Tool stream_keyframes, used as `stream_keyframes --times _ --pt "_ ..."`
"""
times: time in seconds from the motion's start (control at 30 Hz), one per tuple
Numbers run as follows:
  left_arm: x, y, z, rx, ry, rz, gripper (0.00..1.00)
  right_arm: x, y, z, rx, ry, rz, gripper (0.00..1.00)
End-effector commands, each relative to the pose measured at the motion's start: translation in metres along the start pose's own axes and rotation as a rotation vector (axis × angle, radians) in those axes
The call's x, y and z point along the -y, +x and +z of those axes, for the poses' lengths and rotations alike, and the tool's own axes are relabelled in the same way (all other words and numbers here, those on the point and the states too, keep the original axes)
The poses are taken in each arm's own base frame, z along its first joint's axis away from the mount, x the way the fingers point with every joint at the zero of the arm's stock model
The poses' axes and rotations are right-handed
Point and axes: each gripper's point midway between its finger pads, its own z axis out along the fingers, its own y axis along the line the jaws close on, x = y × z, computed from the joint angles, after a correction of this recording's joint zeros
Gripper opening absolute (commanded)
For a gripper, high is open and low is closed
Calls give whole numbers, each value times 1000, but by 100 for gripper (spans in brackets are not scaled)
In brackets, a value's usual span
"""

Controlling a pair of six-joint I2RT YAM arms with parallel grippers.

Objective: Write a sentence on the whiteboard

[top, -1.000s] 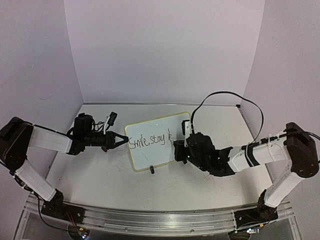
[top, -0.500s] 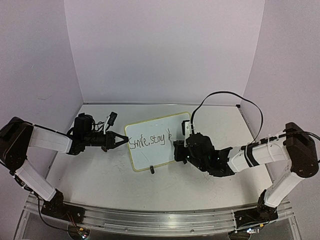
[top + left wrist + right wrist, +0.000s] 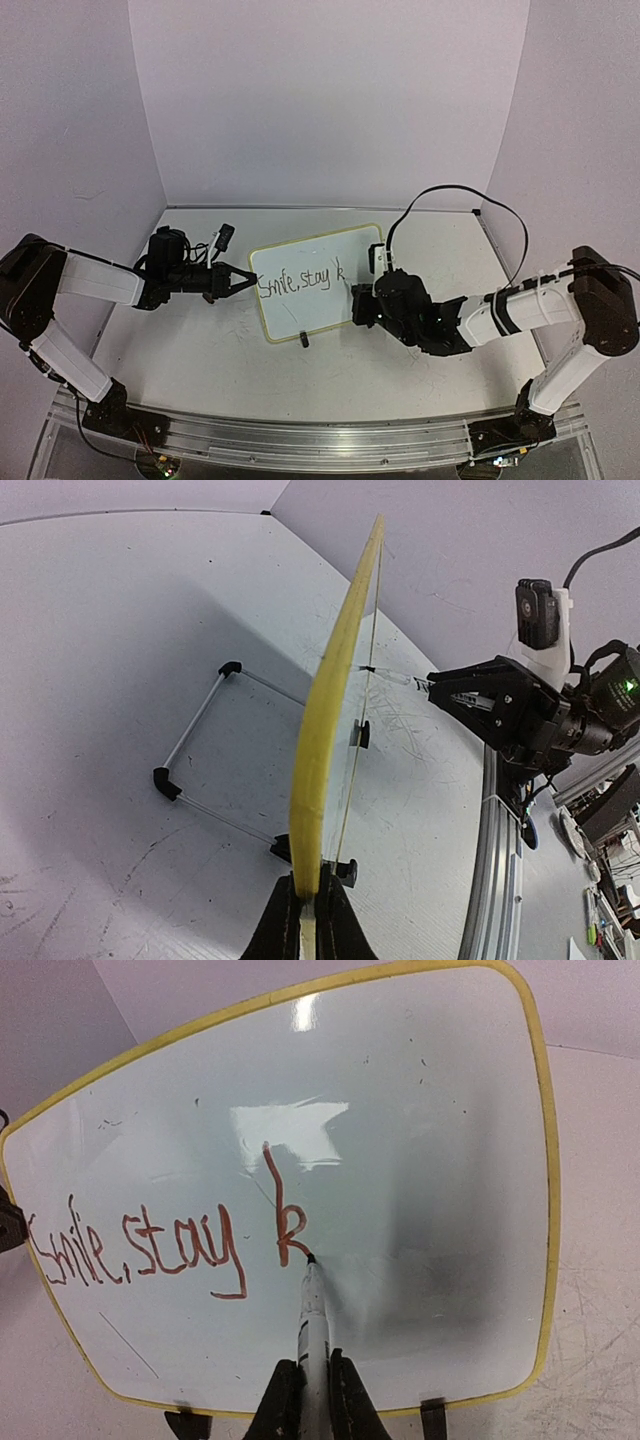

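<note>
One letter, "k", has just been finished: the sentence (image 3: 150, 1245) now reads "Smile, stay k" on the whiteboard (image 3: 320, 250), which stands on the bench (image 3: 200, 340). The right gripper (image 3: 312, 1378), clenched on the marker (image 3: 313, 1310), has shifted rightward; the left gripper (image 3: 305, 908) clamps the whiteboard's edge. Judgement: further letters remain.

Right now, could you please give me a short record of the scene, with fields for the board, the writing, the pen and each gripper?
board: small whiteboard, propped up on the table
writing: one line reading "Smile, stay k", unfinished
pen: marker, tip touching the whiteboard at the foot of the k
left gripper: shut on the whiteboard's left edge
right gripper: shut on the marker
</note>
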Motion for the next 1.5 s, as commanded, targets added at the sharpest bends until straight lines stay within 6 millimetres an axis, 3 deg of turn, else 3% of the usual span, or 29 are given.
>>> stream_keyframes --times 0.0,0.2,0.4,0.53,0.8,0.97,1.3,1.47 --pt "2 -2 -1 -10 -8 2 0 10 -2 -5 7 39 14 0" --pt "2 -2 -1 -11 -8 1 0 7 -6 -4 14 33 6 0" --pt "2 -3 -1 -11 -7 1 0 0 -42 -19 100 -5 1 0" --pt "2 -3 -1 -10 -7 3 0 4 -47 -12 97 -40 15 0" --pt "3 -4 -2 -6 -8 6 0 -9 -57 0 108 -74 -2 0" --pt "2 -4 -2 -6 -10 5 0 -10 -54 3 100 -82 -9 0" --pt "2 -3 0 -10 -8 4 0 9 -35 7 59 -2 4 0" --pt "2 -3 -1 -10 -9 4 0 15 -35 3 62 17 7 0"
